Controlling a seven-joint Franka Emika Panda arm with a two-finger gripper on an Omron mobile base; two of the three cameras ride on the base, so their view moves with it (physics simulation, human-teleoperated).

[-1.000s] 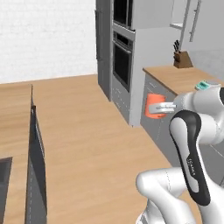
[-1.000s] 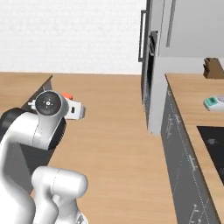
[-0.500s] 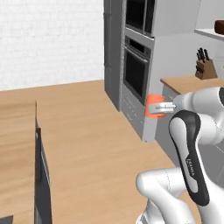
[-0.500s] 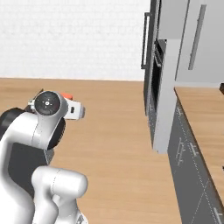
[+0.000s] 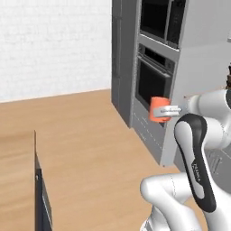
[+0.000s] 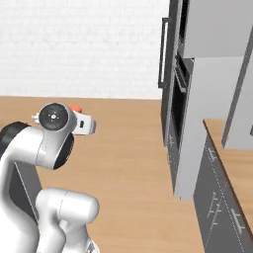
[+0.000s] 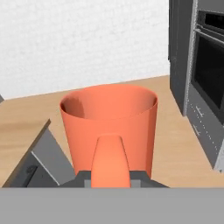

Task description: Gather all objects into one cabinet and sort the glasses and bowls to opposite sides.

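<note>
Tool (image 5: 168, 109) grips orange mug (image 7: 109, 127) — upright.

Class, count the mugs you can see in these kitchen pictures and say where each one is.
1: the orange mug, upright and held by its handle in the gripper, in the air in front of the wall oven. Others may be out of view.

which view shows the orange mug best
The hand view: the orange mug sits upright and close, with its open rim and handle facing the camera, held by the handle in the hand. The left base view shows it small, side-on, in front of the oven. The right base view shows a sliver of orange behind the wrist.
</note>
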